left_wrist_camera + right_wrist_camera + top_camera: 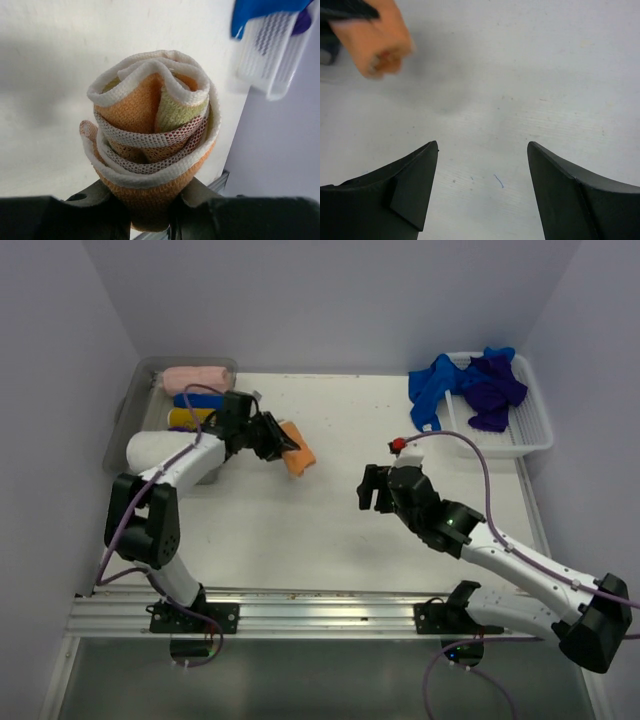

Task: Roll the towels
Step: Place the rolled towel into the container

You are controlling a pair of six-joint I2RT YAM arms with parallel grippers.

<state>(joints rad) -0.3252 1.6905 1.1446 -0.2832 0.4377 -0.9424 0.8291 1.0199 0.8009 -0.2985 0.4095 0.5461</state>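
My left gripper (283,443) is shut on a rolled orange towel (298,454) and holds it over the table's left half. In the left wrist view the roll (152,135) shows end-on, with white and checked layers, pinched between both fingers (210,197). The roll also shows blurred at the top left of the right wrist view (372,40). My right gripper (372,488) is open and empty over the table's middle, its jaws wide apart above bare tabletop.
A grey bin (130,415) at the back left holds rolled towels in pink (195,378), blue, yellow and white (160,448). A white basket (535,435) at the back right holds unrolled blue and purple towels (470,385).
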